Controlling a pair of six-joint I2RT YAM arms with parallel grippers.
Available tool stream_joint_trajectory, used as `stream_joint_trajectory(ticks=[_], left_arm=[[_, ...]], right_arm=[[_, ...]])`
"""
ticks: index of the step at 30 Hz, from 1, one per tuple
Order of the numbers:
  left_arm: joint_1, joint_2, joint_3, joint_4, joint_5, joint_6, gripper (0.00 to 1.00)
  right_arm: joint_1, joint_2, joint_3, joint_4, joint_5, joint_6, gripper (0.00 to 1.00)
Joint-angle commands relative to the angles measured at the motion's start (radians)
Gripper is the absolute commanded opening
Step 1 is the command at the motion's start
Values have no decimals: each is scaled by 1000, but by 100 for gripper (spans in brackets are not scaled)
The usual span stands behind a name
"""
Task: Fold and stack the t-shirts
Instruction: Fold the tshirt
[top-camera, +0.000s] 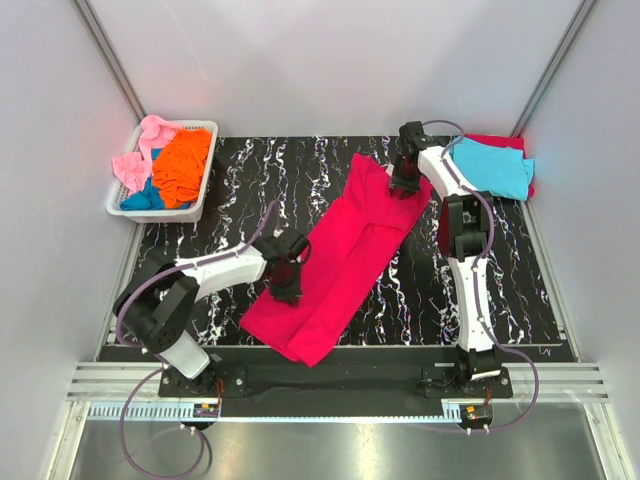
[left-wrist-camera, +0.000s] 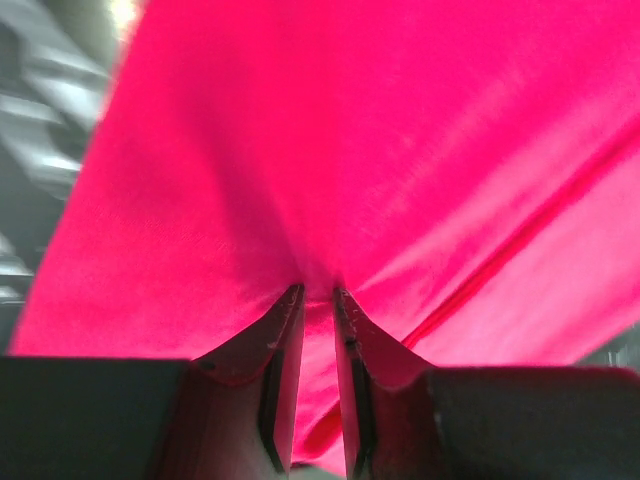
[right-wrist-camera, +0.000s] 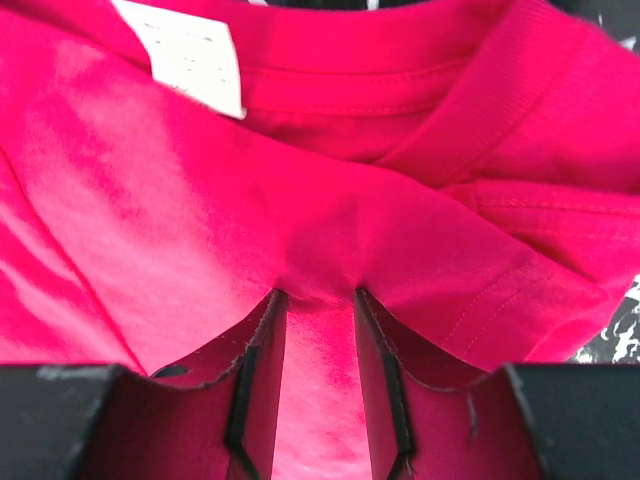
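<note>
- The left gripper (left-wrist-camera: 318, 292) has its jaws nearly together, a narrow slit between them, clenched on a small pucker of the crimson-red t-shirt (top-camera: 345, 255). The cloth fans out from the pinch in taut creases.
- The right gripper (right-wrist-camera: 318, 293) stands a little wider. It is clamped on a doubled fold just below the ribbed collar (right-wrist-camera: 480, 90), with the white neck label (right-wrist-camera: 190, 55) just beyond.
- The shirt is light, soft and limp — it will sag and drape rather than hold a shape, and it creases wherever it is nipped.
- Thin knit can slide out of a shallow bite, so a hold on a hem, seam or doubled edge looks safer than one on a single layer. Two grips well apart should keep it flat.
- It is large, so I judge it needs both arms moving together, or one end will drag.
- The shirt lies on the black marbled table (top-camera: 230, 190) as a long band, part-folded lengthways. It runs diagonally across the middle from the table's near edge toward its far right.
- The left grip is near the table's front and the right grip is at the far end.
- A folded cyan t-shirt (top-camera: 490, 165) rests at the table's far-right corner — possibly on another red cloth, though that is hard to tell from above.
- The white basket (top-camera: 207, 170) sits at the table's far-left corner, holding the orange (top-camera: 183, 165), pink (top-camera: 145, 150) and blue (top-camera: 145, 197) shirts in a heap.
</note>
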Motion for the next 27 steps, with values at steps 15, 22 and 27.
stream_joint_trajectory(ticks=[15,22,27], left_arm=[[-194,83,267,47,170,136,25],[-194,-106,276,87,-6,153,27],[-143,-59,364,79,-31,135,29]], right_arm=[[-11,75,263,-77,31,-146,42],[-14,-61,253,-71,71,-159,50],[-5,-314,-37,-11,5,-104,42]])
